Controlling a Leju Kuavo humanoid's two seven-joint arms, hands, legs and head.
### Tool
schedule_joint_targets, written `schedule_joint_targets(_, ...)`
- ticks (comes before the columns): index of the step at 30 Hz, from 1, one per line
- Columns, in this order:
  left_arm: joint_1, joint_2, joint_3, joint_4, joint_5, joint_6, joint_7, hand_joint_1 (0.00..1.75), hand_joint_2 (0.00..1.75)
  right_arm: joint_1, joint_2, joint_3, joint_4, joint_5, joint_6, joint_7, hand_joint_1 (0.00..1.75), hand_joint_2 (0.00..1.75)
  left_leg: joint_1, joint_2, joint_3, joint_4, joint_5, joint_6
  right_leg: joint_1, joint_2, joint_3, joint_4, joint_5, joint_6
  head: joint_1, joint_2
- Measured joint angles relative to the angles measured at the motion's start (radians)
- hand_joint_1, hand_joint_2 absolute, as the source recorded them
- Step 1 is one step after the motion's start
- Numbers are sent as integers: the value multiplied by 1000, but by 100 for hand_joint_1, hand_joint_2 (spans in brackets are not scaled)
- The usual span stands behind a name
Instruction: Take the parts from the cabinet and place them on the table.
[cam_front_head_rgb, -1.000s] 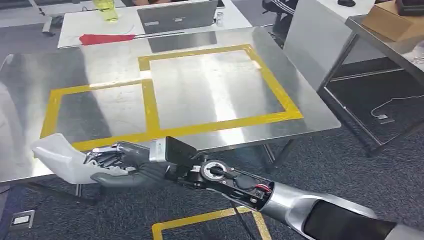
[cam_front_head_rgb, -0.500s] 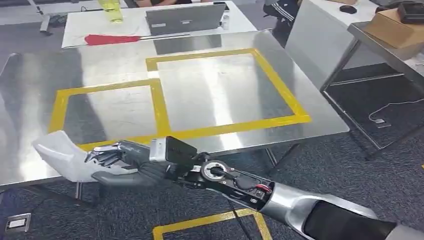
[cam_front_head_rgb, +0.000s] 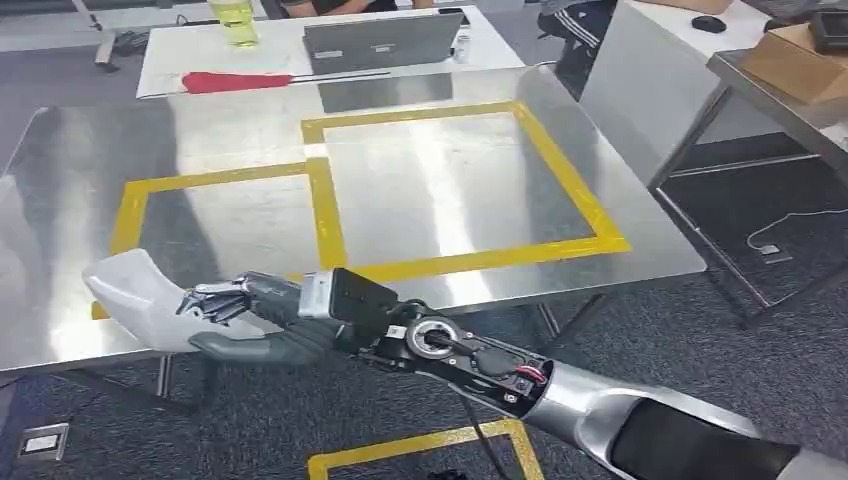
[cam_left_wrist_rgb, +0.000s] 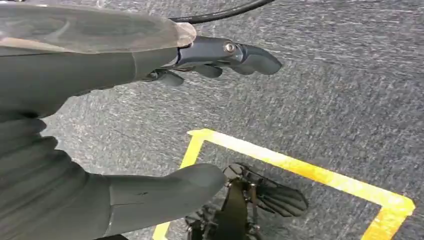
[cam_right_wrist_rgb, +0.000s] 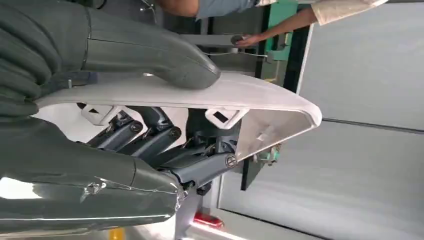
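Though gripped, white part (cam_front_head_rgb: 135, 298) within right hand (cam_front_head_rgb: 245, 322).

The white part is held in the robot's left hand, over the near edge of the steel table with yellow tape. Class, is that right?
No, the right hand holds the white part, as the head view shows. It is over the near edge of the steel table.

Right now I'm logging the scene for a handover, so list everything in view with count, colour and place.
Curved plastic part: one, white, held over the near table edge.
Steel table: one, silver with yellow taped rectangles, ahead.
Laptop: one, grey, on the white table behind.
Red cloth: one, same white table.
Cardboard box: one, brown, on the bench at far right.
Right hand: grey, grips the part.
Left hand: grey, hangs above the carpet.
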Motion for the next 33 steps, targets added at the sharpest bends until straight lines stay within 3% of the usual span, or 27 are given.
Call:
schedule_joint_targets(1, 1, 0, 0, 0, 0, 0, 0, 0, 175, 0, -2, 0, 3, 0, 0, 1, 175, 175, 3, -6, 2, 1, -2, -5, -4, 0, 20, -47, 37, 2, 0, 0)
schedule_joint_targets(3, 0, -2, 0, 0, 0, 0, 0, 0, 175, -3, -2, 0, 9, 0, -5, 2, 175, 175, 11, -19, 6, 12, -10, -19, -15, 4, 108, -230, 134, 8, 3, 0)
schedule_joint_targets(4, 0, 0, 0, 0, 1, 0, 0, 0, 175, -7, -2, 0, 11, 0, -6, 2, 175, 175, 11, -24, 2, 20, -16, -28, -24, 29, 139, -304, 150, 15, 8, 0)
schedule_joint_targets(5, -2, 1, -1, 0, 2, 0, 0, 0, 175, -10, -2, 0, 14, 0, -6, 2, 175, 175, 6, -31, -6, 31, -19, -37, -19, 43, 142, -306, 141, 9, 10, 0)
schedule_joint_targets(8, 0, 2, -1, 0, 3, 3, 0, 0, 175, -12, -4, -1, 23, 2, -15, 3, 175, 175, 14, -41, -7, 20, -10, -57, -9, 24, 136, -299, 141, -14, -1, 0)
schedule_joint_targets(10, 2, 2, -1, 0, 3, 3, 0, 0, 175, -17, -4, -1, 24, 2, -16, 3, 175, 175, 15, -42, -8, 23, -16, -65, -16, 12, 142, -307, 146, -29, -6, 0)
schedule_joint_targets(11, 1, 2, -1, 0, 3, 3, 0, 0, 175, -22, -4, -1, 25, 3, -16, 3, 175, 175, 14, -19, -28, 70, -46, -66, -15, 5, 142, -307, 145, -34, -16, 0)
schedule_joint_targets(13, -4, 2, -1, 0, 3, 3, 0, 0, 175, -27, -4, -2, 30, 3, -19, 3, 175, 175, 11, 6, -127, 270, -134, -71, -8, -10, 141, -307, 143, -42, -27, 0)
schedule_joint_targets(14, -3, 1, -1, 0, 3, 2, 0, 0, 175, -25, -5, -4, 34, 3, -25, 3, 175, 175, 11, 10, -170, 352, -158, -71, -5, -18, 141, -307, 141, -44, -27, 0)
schedule_joint_targets(15, -2, 0, -1, 0, 3, 0, 0, 0, 175, -25, -6, -5, 37, 3, -29, 3, 175, 175, 11, 13, -190, 383, -158, -69, -1, -23, 142, -307, 140, -46, -27, 0)
schedule_joint_targets(17, 0, 0, -1, 0, 4, -3, -4, 0, 175, -26, -10, -12, 40, 4, -41, 3, 175, 175, 9, 14, -163, 317, -107, -61, 2, -32, 145, -307, 138, -47, -27, 0)
schedule_joint_targets(19, 1, 3, -1, 0, 6, -3, -8, 0, 175, -33, -15, -26, 40, 5, -60, 4, 175, 175, 3, 34, -50, 94, -6, -44, 4, -42, 154, -307, 132, -45, -27, 0)
schedule_joint_targets(20, -1, 4, -1, 0, 6, -3, -10, 0, 175, -37, -16, -29, 40, 7, -64, 6, 175, 175, -5, 64, -22, 34, -13, -38, 4, -47, 157, -308, 129, -42, -27, 0)
schedule_joint_targets(21, -1, 4, -1, 0, 8, -4, -11, 0, 175, -41, -20, -37, 40, 11, -75, 11, 175, 175, -13, 70, -23, 33, -6, -34, 13, -50, 155, -308, 128, -37, -27, 0)
schedule_joint_targets(24, -2, 4, -2, 0, 11, -5, -12, 0, 175, -42, -31, -51, 40, 16, -89, 17, 175, 175, -18, 46, -26, 34, -10, -26, 7, -63, 162, -315, 125, -24, -24, 0)
schedule_joint_targets(25, -2, 4, -2, 0, 13, -5, -12, 0, 175, -43, -33, -55, 39, 21, -96, 22, 175, 175, -11, 41, -22, 27, -7, -21, 11, -68, 165, -315, 121, -18, -23, 0)
schedule_joint_targets(26, -2, 3, -2, 0, 15, -5, -12, 0, 175, -44, -37, -58, 39, 25, -101, 24, 175, 175, -6, 39, -18, 22, -5, -18, 6, -56, 160, -305, 112, -13, -22, 0)
schedule_joint_targets(27, -2, 3, -4, 0, 17, -5, -13, 0, 175, -48, -40, -63, 37, 29, -107, 27, 175, 175, -6, 33, -16, 21, -5, -14, 4, -30, 145, -264, 85, -9, -21, 0)
schedule_joint_targets(28, -2, 3, -7, 0, 18, -5, -13, 0, 175, -52, -45, -73, 37, 31, -112, 29, 175, 175, -6, 28, -15, 21, -7, -7, 4, -17, 99, -166, 34, -7, -14, 0)
schedule_joint_targets(29, -3, 3, -10, 0, 19, -5, -13, 0, 175, -52, -53, -80, 37, 34, -119, 30, 175, 175, -7, 20, -15, 22, -7, -5, 4, -15, 55, -73, -4, -5, -10, 0)
schedule_joint_targets(31, -2, 3, -16, 0, 21, -5, -12, 0, 175, -51, -70, -84, 38, 52, -145, 40, 175, 175, -10, 3, -14, 23, -9, -3, 4, -14, -11, 45, -33, -1, -5, 0)
schedule_joint_targets(32, -2, 2, -19, 0, 23, -5, -13, 0, 175, -51, -78, -88, 38, 62, -159, 45, 175, 175, -10, -7, -12, 24, -10, -3, 4, -13, -9, 26, -6, -3, -3, 0)
schedule_joint_targets(33, -2, 2, -20, 0, 24, -5, -13, 0, 175, -51, -86, -93, 38, 68, -172, 49, 175, 175, -10, -16, -9, 24, -11, -3, 4, -12, 18, -41, 43, -6, 0, 0)
